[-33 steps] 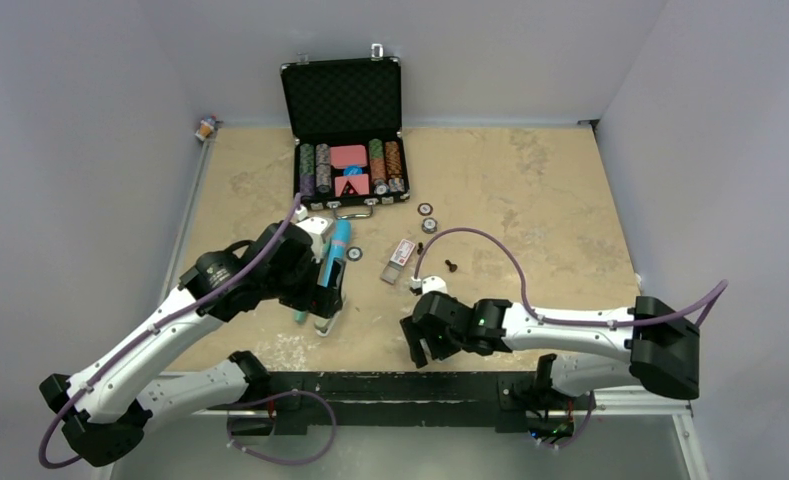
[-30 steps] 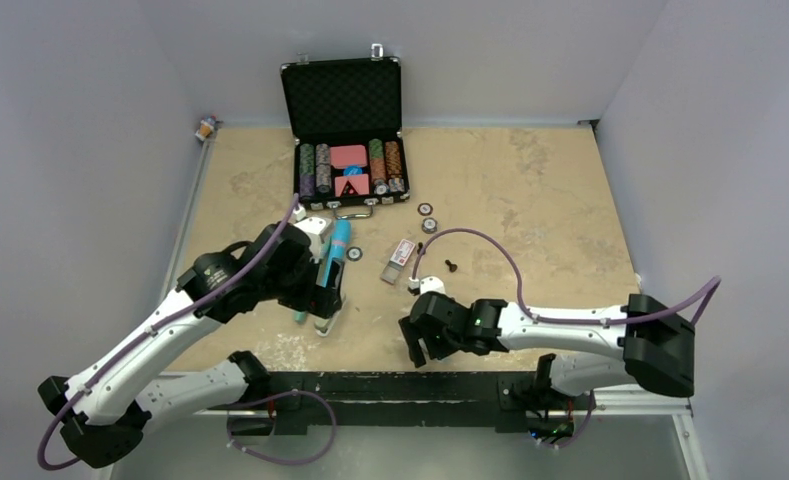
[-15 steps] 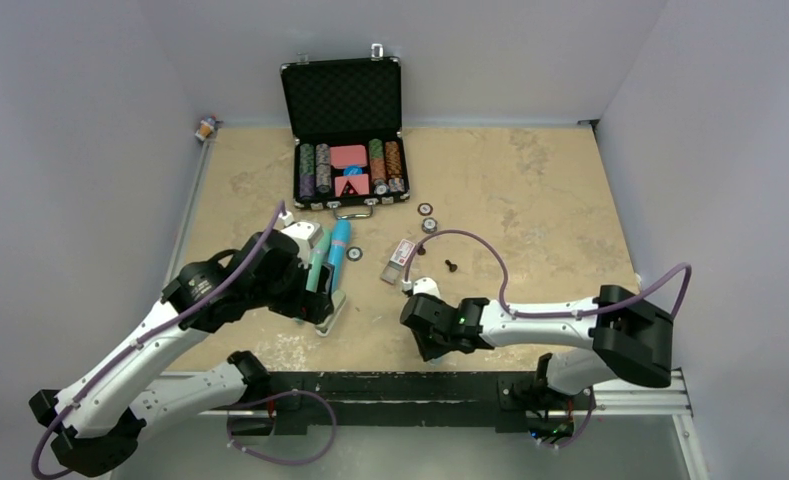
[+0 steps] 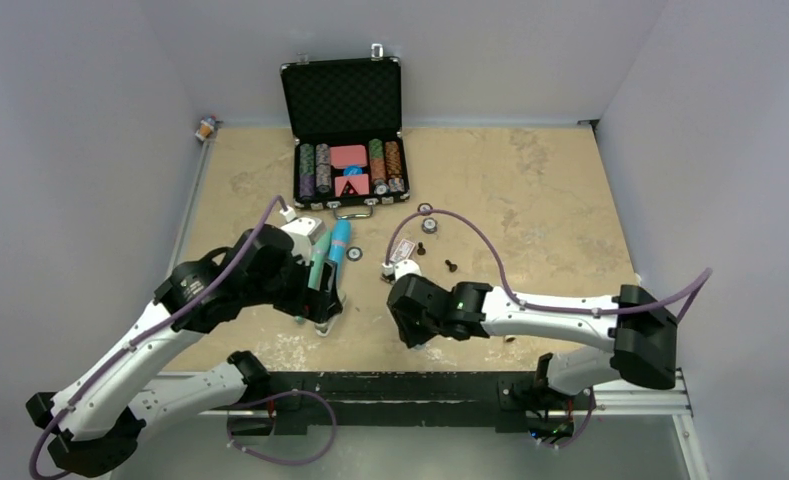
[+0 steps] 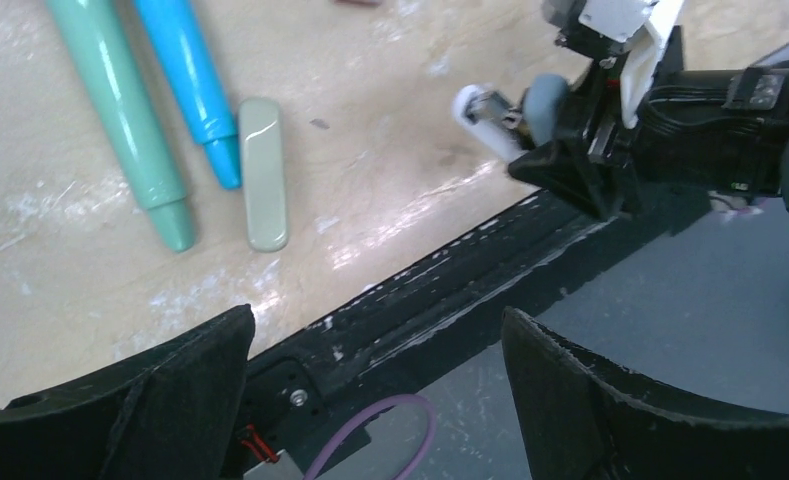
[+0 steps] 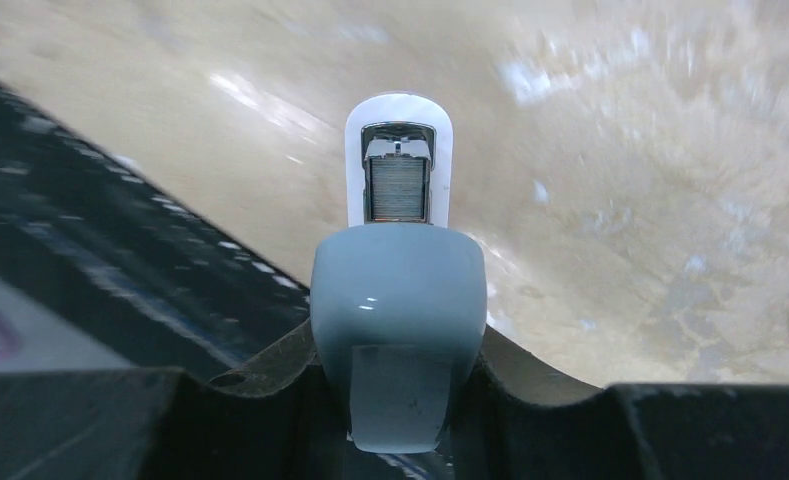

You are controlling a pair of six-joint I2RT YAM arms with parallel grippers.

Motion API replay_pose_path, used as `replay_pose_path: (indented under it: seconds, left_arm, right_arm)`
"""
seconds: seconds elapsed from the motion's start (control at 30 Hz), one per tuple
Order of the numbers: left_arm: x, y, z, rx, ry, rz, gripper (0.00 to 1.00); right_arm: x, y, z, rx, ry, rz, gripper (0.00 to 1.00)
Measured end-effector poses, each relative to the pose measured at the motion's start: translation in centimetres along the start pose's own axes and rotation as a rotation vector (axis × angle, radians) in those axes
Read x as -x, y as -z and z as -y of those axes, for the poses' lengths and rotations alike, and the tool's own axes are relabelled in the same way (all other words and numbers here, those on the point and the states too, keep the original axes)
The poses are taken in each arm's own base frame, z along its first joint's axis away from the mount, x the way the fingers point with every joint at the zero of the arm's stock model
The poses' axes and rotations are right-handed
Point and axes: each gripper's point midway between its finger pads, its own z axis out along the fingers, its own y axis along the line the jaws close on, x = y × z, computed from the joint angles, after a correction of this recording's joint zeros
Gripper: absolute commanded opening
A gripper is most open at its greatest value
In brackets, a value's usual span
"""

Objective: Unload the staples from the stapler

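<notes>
My right gripper (image 6: 398, 355) is shut on the stapler (image 6: 398, 300), a blue-grey body with a white front end, held just above the table near its front edge. The staples (image 6: 398, 187) show as a small silver strip seated in the white channel at the stapler's front. In the left wrist view the stapler (image 5: 515, 105) sticks out of the right gripper (image 5: 590, 150) towards the left. In the top view the right gripper (image 4: 415, 325) covers the stapler. My left gripper (image 5: 375, 390) stands open and empty over the table's near edge, beside the pens (image 4: 322, 305).
A teal pen (image 5: 120, 110), a blue pen (image 5: 190, 85) and a pale green flat piece (image 5: 263, 175) lie by the left gripper. An open poker chip case (image 4: 350, 130) stands at the back. Loose chips (image 4: 429, 225) and a small card (image 4: 402, 250) lie mid-table. A black rail (image 5: 470, 290) runs along the near edge.
The right gripper's jaws have narrowed onto the stapler, and that arm has swung left towards the left arm. The left gripper has shifted slightly left and stayed open.
</notes>
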Motion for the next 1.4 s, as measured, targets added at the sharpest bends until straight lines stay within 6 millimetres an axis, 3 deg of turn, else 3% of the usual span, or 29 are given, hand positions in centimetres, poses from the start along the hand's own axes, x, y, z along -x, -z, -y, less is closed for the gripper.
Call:
replay_pose_path:
  seconds: [0.17,0.3,0.47,0.57,0.67,0.8,0.9,1.03,1.27,1.4]
  left_arm:
    - [2.7,2.2,3.2,-0.162,-0.012,0.111,1.0]
    - [4.5,4.7,4.8,-0.269,-0.052,0.236,1.0]
    - [6.2,8.0,6.3,-0.356,-0.158,0.324,1.0]
    - [7.1,9.1,7.0,-0.383,-0.215,0.346,1.0]
    - [7.9,9.5,7.7,-0.41,-0.263,0.349,1.0]
    - [8.1,8.6,8.1,-0.427,-0.322,0.33,1.0]
    - [7.6,6.9,8.0,-0.442,-0.362,0.317,1.0]
    - [6.8,4.9,8.5,-0.488,-0.421,0.269,0.97]
    - [6.9,3.6,10.6,-0.629,-0.547,0.282,0.95]
    - [6.3,4.1,11.0,-0.679,-0.631,0.294,0.86]
  right_arm:
    - [6.8,5.5,-4.3,0.168,0.058,0.175,0.0]
    - [9.4,9.4,-6.1,0.273,0.12,0.265,0.0]
    - [10.1,12.0,-7.2,0.363,0.202,0.31,0.0]
    - [9.9,13.5,-7.8,0.424,0.247,0.325,0.0]
    - [10.0,15.6,-8.5,0.496,0.288,0.364,0.0]
    - [10.3,17.9,-8.9,0.559,0.324,0.423,0.0]
    - [10.5,18.8,-8.9,0.578,0.345,0.455,0.0]
    - [10.5,18.5,-8.9,0.569,0.377,0.453,0.0]
    - [10.2,17.9,-9.0,0.571,0.412,0.434,0.0]
    - [10.2,17.9,-9.0,0.57,0.429,0.438,0.0]
